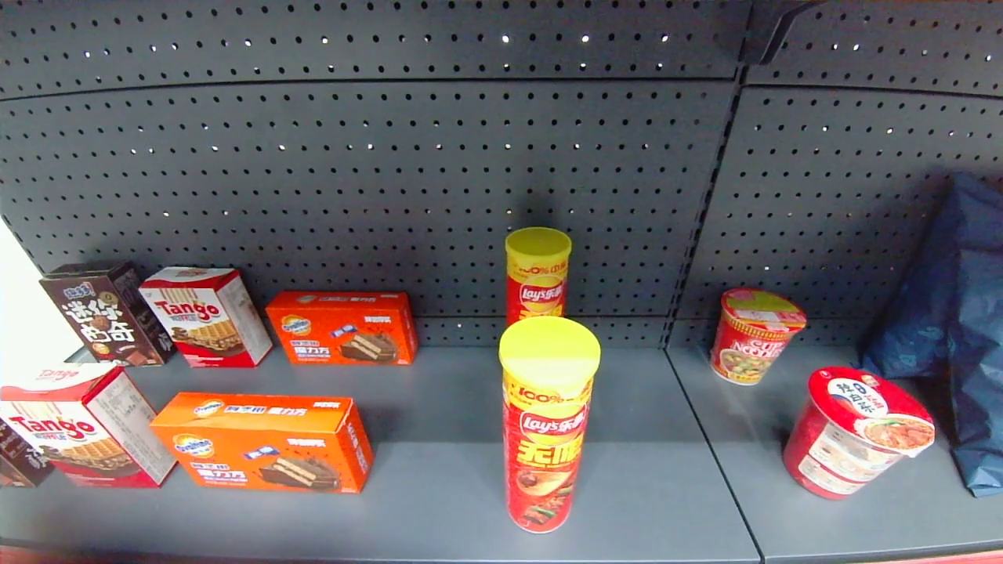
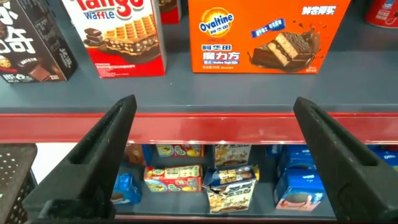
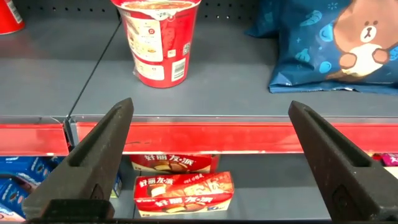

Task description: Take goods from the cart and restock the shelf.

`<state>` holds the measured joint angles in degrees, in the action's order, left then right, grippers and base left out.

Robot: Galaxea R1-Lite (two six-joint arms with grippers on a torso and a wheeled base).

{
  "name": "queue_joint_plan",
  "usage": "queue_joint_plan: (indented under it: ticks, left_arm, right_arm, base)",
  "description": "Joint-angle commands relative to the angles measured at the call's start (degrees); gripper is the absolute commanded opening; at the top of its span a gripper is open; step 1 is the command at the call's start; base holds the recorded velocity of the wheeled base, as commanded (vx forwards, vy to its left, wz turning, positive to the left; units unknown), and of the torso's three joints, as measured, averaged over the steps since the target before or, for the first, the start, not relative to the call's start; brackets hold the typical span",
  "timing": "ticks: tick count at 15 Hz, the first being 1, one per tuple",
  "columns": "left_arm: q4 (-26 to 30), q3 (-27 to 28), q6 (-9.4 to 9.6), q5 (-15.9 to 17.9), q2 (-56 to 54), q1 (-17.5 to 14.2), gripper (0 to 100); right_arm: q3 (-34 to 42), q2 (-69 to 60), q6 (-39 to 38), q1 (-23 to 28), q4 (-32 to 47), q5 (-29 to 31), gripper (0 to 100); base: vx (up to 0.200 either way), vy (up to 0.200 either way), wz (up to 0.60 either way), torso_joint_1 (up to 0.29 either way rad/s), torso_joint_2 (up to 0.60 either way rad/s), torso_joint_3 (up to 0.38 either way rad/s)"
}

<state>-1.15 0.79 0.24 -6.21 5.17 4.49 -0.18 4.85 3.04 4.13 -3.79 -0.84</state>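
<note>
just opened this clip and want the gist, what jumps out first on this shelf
Two tall chip cans with yellow lids catch the eye first: the front can stands upright at the middle of the shelf, the rear can behind it by the pegboard. Left of them sit the front orange box and the rear orange box. To the right are a red noodle cup, a red noodle bowl and a blue bag.

You look at a dark grey back wall (image 1: 376,180) full of small holes; light shines through some. Under it lies a flat grey shelf (image 1: 666,470) with a red front edge (image 2: 211,127). At the far left glows a white patch (image 1: 16,301).
</note>
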Motion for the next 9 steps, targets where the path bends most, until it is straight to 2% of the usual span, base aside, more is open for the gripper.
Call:
queue_joint_plan:
  ticks: [1, 5, 8, 9]
  left_arm:
    - [0.0, 0.0, 0.02, 0.0, 0.2, 0.0, 100]
    - [-0.1, 0.0, -0.68, -0.2, 0.2, 0.0, 100]
    - [-0.1, 0.0, -0.16, -0.1, 0.2, 0.0, 100]
    - [0.0, 0.0, 0.37, -1.6, 0.2, 0.0, 100]
  right_arm:
    - [0.0, 0.2, 0.0, 0.0, 0.0, 0.0, 100]
    - [0.0, 0.2, -0.2, 0.0, -0.1, 0.1, 100]
    - [0.0, 0.2, -0.9, 0.0, 0.0, 0.4, 100]
    - [0.0, 0.2, -0.7, 0.0, -0.1, 1.5, 100]
  base:
    - [0.0, 0.0, 0.0, 0.0, 0.0, 0.0]
    - [0.0, 0.0, 0.0, 0.0, 0.0, 0.0]
    - [0.0, 0.0, 0.0, 0.0, 0.0, 0.0]
    - [0.0, 0.0, 0.0, 0.0, 0.0, 0.0]
